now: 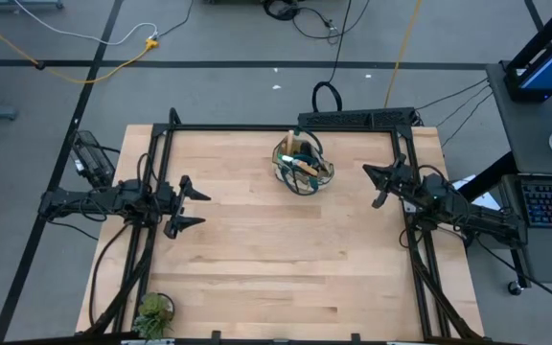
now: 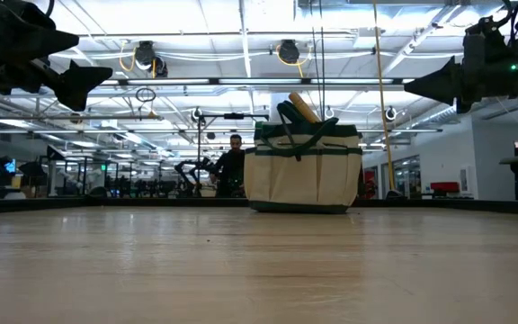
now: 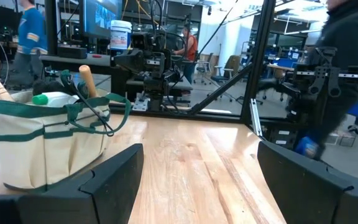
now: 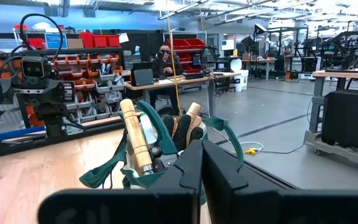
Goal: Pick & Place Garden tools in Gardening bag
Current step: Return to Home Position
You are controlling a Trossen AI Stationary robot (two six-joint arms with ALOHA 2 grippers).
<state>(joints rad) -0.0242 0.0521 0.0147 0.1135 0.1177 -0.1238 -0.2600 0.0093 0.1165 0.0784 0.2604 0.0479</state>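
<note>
The bag (image 2: 302,175), pale fabric with dark green trim, stands upright near the far edge of the desk (image 2: 241,265), slightly right of the middle. A wooden handle (image 2: 302,106) pokes out of its top, tilted, beside the dark green loop handles (image 2: 288,115). The left gripper (image 2: 93,79) hangs high over the left edge and the right gripper (image 2: 421,87) high over the right edge, both well clear of the bag. A person (image 2: 232,166) shows behind the desk, just left of the bag.
</note>
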